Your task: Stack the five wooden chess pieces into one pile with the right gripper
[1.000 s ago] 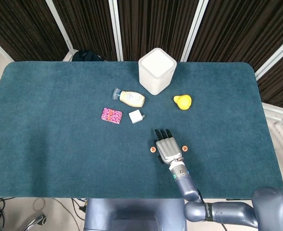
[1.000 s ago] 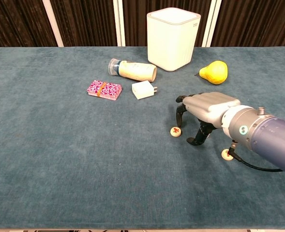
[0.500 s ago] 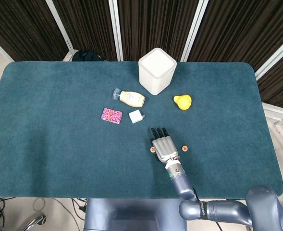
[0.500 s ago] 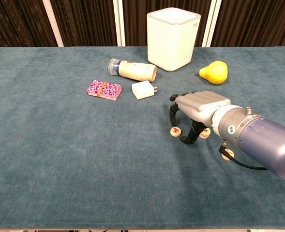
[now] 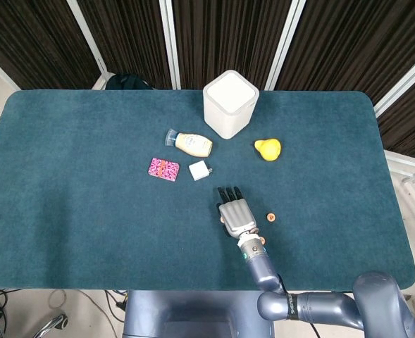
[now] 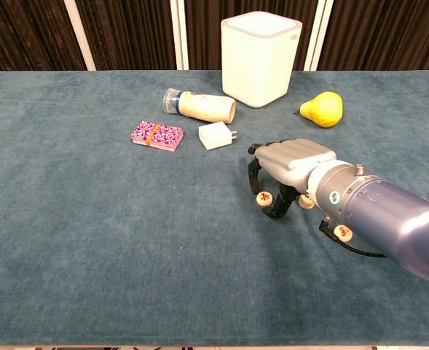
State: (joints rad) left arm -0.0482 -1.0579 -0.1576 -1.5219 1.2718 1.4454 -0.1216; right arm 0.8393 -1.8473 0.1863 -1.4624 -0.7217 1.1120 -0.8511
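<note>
Three wooden chess pieces, two with red marks and one with black, show in the chest view. One piece (image 6: 264,198) lies under the arched fingers of my right hand (image 6: 287,164), between the fingertips and the thumb. A second piece (image 6: 306,203) lies just behind the thumb. A third piece (image 6: 342,232) sits nearer me, beside the forearm. In the head view my right hand (image 5: 235,215) lies palm down, with one piece (image 5: 269,216) free to its right. The hand's fingers are spread and curl down to the cloth. I cannot see them gripping a piece. No pile is visible.
On the blue cloth table (image 6: 90,240) are a white square bin (image 6: 261,58), a yellow pear (image 6: 323,109), a lying bottle (image 6: 199,106), a white charger (image 6: 215,135) and a pink box (image 6: 156,135), all beyond the hand.
My right hand has slid left across the cloth. This uncovered the second piece behind the thumb and brought the fingers over the leftmost piece.
</note>
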